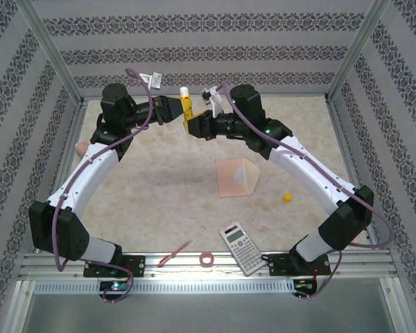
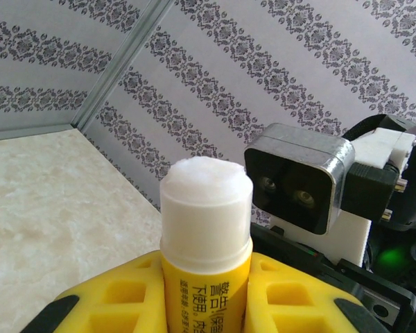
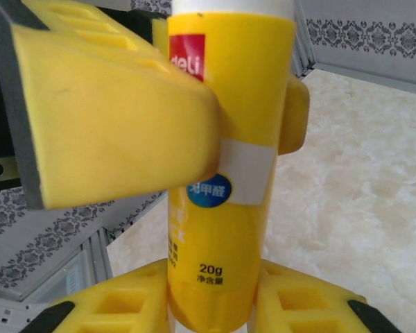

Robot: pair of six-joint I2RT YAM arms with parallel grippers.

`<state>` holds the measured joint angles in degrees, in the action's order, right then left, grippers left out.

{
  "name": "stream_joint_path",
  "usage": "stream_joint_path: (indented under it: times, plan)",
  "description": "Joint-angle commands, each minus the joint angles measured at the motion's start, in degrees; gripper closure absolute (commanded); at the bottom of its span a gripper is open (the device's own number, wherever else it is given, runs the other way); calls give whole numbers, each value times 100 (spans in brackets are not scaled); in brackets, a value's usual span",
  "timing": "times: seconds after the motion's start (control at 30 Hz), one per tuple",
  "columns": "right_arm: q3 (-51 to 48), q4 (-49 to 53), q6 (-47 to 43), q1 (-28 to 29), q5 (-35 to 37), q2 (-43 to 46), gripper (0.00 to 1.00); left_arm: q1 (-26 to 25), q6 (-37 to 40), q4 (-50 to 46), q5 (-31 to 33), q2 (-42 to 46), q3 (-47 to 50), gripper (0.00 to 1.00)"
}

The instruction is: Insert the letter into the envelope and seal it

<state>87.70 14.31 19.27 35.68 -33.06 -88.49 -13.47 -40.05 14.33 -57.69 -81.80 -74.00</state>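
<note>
The glue stick (image 3: 225, 229) is running off the top edge in the right wrist view; the left gripper (image 3: 253, 121) is covering part of its label.

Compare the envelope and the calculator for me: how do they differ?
The envelope is plain peach paper with a paler triangular flap; the calculator is grey-white with rows of keys. The envelope lies mid-table, the calculator at the near edge. Both rest on the table, no claw touching them.

Yellow glue stick (image 2: 206, 277), white tip; peach envelope (image 1: 236, 178), cream flap; beige marbled desk (image 1: 159, 187); grey-patterned striped walls (image 1: 194, 48).
</note>
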Motion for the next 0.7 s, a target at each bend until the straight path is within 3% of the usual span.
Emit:
stream_joint_path:
  times: [0.0,0.17,0.37,0.57,0.67]
  plan:
    - [112,-275,-12,25,-119,4,77,-37,-41,255,-102,67,76,100]
    - [11,-508,107,-24,-405,131,80,-37,-133,488,-201,90,137,100]
    - [-271,-1566,880,-290,-1491,353,80,-34,-421,1087,-589,112,164,100]
    - [-407,-2536,1628,-501,-2333,566,80,-37,-1194,2474,-1062,97,237,100]
    - [-377,-2689,1752,-501,-2475,644,80,-39,-1966,3542,-1351,-44,195,100]
